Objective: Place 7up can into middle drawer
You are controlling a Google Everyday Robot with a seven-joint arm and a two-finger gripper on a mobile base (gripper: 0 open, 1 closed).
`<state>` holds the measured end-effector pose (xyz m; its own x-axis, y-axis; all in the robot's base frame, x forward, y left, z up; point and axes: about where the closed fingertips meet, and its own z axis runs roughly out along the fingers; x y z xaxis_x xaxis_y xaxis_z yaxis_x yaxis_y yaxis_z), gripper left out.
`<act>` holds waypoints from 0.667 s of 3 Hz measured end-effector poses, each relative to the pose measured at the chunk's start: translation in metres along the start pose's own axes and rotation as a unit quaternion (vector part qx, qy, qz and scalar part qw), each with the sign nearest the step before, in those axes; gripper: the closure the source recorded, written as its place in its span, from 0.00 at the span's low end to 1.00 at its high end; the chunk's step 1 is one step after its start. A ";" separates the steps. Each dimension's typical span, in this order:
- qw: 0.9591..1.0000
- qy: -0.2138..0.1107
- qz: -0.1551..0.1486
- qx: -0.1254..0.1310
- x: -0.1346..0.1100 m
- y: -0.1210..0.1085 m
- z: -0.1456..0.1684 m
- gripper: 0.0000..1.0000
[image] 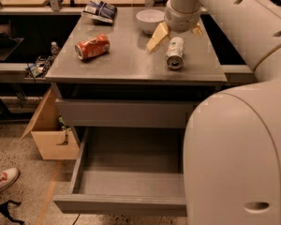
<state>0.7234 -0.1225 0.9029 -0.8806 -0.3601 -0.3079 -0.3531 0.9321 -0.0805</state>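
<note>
The 7up can lies on its side on the grey cabinet top, right of centre, with a shiny end facing me. My gripper hangs just behind and above it. It is open and empty, with one tan finger to the can's left and the other to its right. The middle drawer stands pulled out below, with nothing in it. My white arm hides the drawer's right part.
An orange-red soda can lies on the top at the left. A white bowl and a snack bag sit at the back. A shut grey drawer front is above the open drawer. A cardboard box and a shoe are on the floor at the left.
</note>
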 end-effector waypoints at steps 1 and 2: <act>1.000 0.012 0.020 0.009 -0.010 0.001 0.017 0.00; 0.999 0.025 0.042 0.010 -0.011 -0.005 0.035 0.00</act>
<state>0.7464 -0.1219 0.8733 -0.9218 -0.2817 -0.2663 -0.2714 0.9595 -0.0755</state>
